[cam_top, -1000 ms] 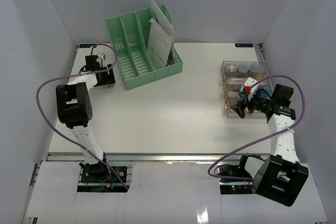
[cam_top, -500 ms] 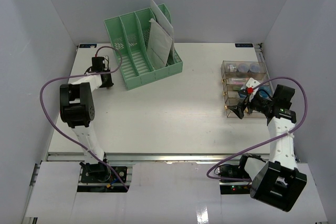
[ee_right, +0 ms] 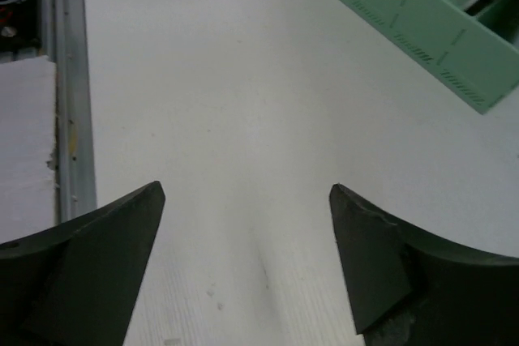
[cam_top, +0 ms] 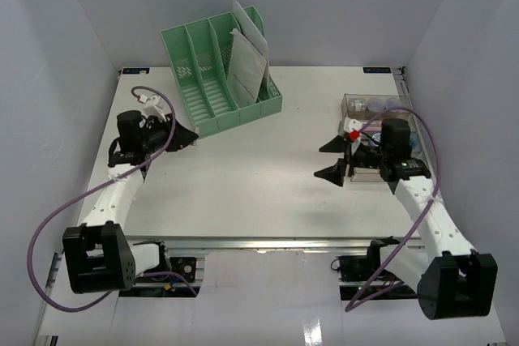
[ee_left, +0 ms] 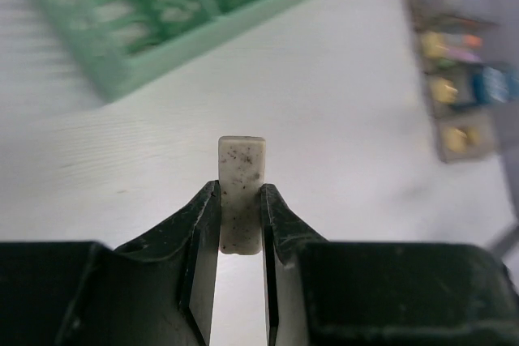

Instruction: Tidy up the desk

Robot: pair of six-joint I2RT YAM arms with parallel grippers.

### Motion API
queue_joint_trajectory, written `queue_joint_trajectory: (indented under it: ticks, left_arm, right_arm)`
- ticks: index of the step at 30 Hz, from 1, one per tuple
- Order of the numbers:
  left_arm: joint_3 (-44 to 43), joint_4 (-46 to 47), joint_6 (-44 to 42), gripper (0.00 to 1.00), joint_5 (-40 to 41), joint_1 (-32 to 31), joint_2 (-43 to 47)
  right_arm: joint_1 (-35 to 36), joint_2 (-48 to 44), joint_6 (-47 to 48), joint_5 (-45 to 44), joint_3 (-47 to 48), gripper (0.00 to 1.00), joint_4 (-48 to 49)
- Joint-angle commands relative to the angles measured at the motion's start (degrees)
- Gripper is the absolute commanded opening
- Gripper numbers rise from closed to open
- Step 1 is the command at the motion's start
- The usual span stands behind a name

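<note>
The white desk (cam_top: 259, 192) carries a green file rack (cam_top: 219, 70) at the back and a clear compartment tray (cam_top: 377, 131) on the right. My left gripper (cam_top: 185, 135) hovers just left of the rack's front corner, pointing right. In the left wrist view it (ee_left: 240, 200) is shut on a small white speckled block (ee_left: 241, 176) that sticks out past the fingertips. My right gripper (cam_top: 327, 160) hangs just left of the tray, open. The right wrist view shows only bare desk (ee_right: 243, 119) between its tips (ee_right: 247, 200).
Papers (cam_top: 247, 54) stand in the rack's right slot. The tray (ee_left: 458, 95) holds small coloured items. The desk's metal rail front edge (ee_right: 69, 79) runs along the near side. The rack (ee_right: 438, 22) lies ahead of the right gripper. Grey walls enclose three sides.
</note>
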State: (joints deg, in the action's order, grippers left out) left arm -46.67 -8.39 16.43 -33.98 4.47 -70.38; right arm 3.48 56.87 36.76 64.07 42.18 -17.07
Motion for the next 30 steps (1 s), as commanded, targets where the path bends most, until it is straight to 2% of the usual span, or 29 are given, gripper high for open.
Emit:
queue_joint_trajectory:
  ticks: [1, 2, 4, 7, 11, 13, 17, 21, 30]
  left_arm:
    - [5.4, 11.1, 6.6, 0.16, -23.3, -6.0, 2.3]
    - [5.7, 12.8, 6.5, 0.16, -23.1, -8.6, 2.6]
    - [5.5, 14.6, 5.6, 0.16, -20.3, -13.7, 2.6]
    - [3.6, 15.2, 3.1, 0.17, -13.7, -20.8, 1.8]
    - [1.1, 16.2, -1.1, 0.17, -4.1, -26.9, 0.5]
    - [0.1, 16.7, -3.2, 0.17, 0.6, -29.5, -0.4]
    - [-2.1, 17.3, -7.9, 0.17, 7.6, -32.6, -1.9]
    - [-3.4, 18.2, -10.5, 0.17, 12.0, -35.8, -3.4]
    - [-4.5, 18.9, -11.8, 0.17, 14.1, -37.8, -6.4]
  right_arm:
    - [11.4, 6.9, -21.4, -9.0, 6.8, 0.65, 10.8]
    - [13.9, 9.4, -25.9, -11.5, 8.7, 0.55, 11.6]
    - [18.6, 14.2, -33.4, -16.0, 13.7, 0.49, 11.4]
    - [20.8, 20.5, -43.6, -15.2, 20.0, 0.61, 12.4]
    - [22.8, 25.7, -50.7, -15.5, 24.2, 0.82, 15.7]
    - [23.6, 27.5, -52.3, -16.3, 25.6, 0.85, 16.4]
    - [23.8, 31.3, -57.0, -17.0, 26.1, 0.84, 18.7]
    - [23.7, 33.5, -59.7, -16.4, 26.1, 0.80, 20.6]
    - [23.7, 36.8, -62.4, -15.1, 27.8, 0.66, 22.4]
